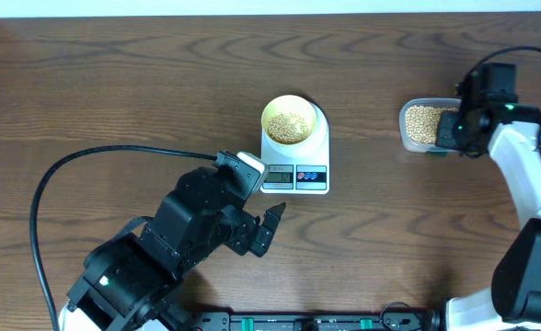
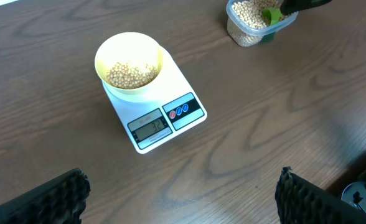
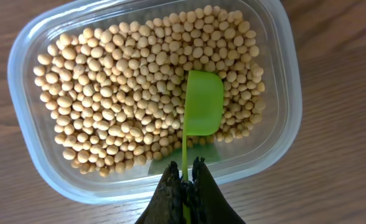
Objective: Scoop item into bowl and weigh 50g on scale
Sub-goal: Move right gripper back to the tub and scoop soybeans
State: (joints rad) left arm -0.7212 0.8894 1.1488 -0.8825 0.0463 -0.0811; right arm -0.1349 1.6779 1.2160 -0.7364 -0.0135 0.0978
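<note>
Your right pincer (image 3: 184, 182) gripped the green scoop (image 3: 203, 109), which pointed straight ahead over the beans (image 3: 108, 106); the bowl (image 1: 289, 120) sat well off left.

Counted: one bowl (image 1: 288, 120), one scale (image 1: 318, 140), one clear tub (image 1: 405, 125), one green scoop (image 3: 203, 111). Loose beans (image 3: 108, 106) too numerous to count, in two lots.

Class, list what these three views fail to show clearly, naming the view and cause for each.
1. Overhead: digits on the grey LCD display of the flat white digital scale are too small; left wrist view blurs them.
2. Overhead: the right end effector hides most of the green plastic scoop.
3. Left wrist: the bottom edge cuts off the left end effector, leaving fingertips.
</note>
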